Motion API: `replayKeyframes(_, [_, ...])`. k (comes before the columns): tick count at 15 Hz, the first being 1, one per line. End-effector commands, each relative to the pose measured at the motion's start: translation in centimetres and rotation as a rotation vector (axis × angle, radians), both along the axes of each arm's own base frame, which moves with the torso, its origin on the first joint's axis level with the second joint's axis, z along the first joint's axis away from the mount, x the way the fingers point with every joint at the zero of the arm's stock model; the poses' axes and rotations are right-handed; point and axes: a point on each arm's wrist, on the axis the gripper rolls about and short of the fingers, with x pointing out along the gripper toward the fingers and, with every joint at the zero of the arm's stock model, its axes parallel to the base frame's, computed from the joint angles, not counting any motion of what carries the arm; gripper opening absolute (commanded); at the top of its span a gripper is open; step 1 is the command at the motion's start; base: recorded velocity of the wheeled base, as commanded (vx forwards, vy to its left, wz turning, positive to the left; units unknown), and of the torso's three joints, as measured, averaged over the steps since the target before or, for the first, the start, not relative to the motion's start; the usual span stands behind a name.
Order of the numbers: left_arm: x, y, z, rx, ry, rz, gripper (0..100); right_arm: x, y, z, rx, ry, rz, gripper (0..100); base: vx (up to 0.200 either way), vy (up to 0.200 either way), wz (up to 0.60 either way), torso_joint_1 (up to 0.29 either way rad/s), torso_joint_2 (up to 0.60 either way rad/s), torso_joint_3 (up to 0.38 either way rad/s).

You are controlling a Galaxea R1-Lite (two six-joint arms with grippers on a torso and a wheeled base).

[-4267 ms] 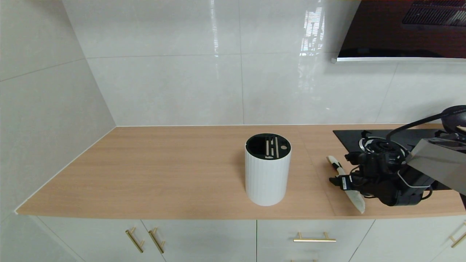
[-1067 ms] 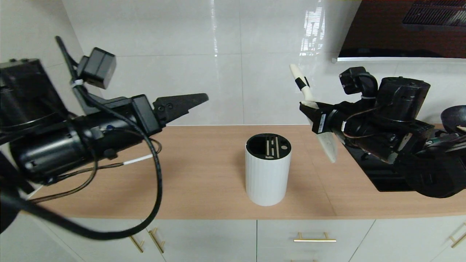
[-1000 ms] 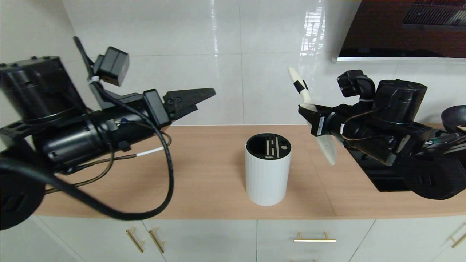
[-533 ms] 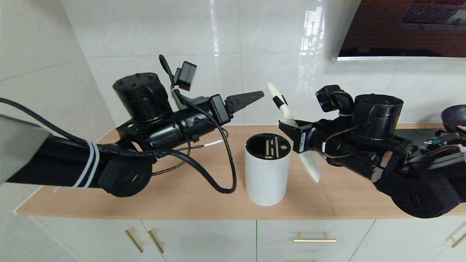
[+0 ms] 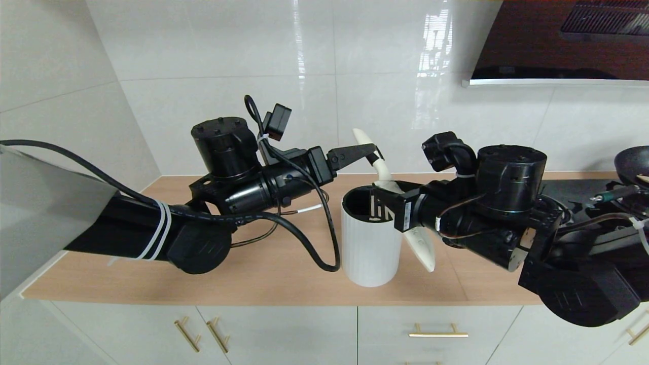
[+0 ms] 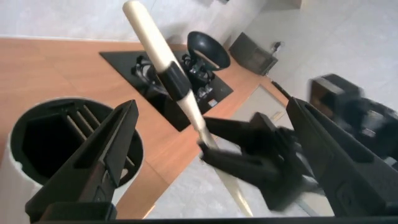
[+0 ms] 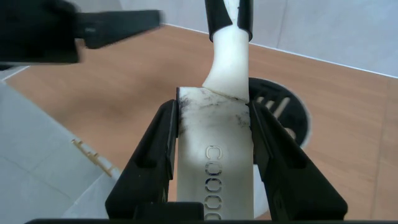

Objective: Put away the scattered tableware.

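A white knife (image 5: 423,248) with a cream handle and a black band hangs tilted, handle up and blade down. My right gripper (image 5: 401,202) is shut on the blade just below the handle, seen close in the right wrist view (image 7: 214,124). The blade tip hangs beside the right side of the white ribbed holder (image 5: 370,253), whose black slotted top (image 6: 31,134) is open. My left gripper (image 5: 372,150) is open and level with the handle's black band. In the left wrist view the handle (image 6: 155,53) stands between its spread fingers (image 6: 106,162).
The holder stands mid-counter on the wooden worktop (image 5: 284,274). A black cooktop (image 6: 134,62) with a dark pan (image 5: 633,163) lies to the right. A tiled wall runs behind and along the left. A range hood (image 5: 568,40) hangs at the top right.
The right arm lifted the knife off the counter and carried it left to the holder. The left arm swung in from the left until its open fingers reached the knife handle.
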Motion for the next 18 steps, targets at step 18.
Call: replayKeyframes(18, [0.6,-1.5,-1.1,0.006,0.008,-0.021,100,-1.6,1.5,-0.5,-0.010,0.014,0.065,0,0.000,0.000,0.00,0.000,0.00,0.000])
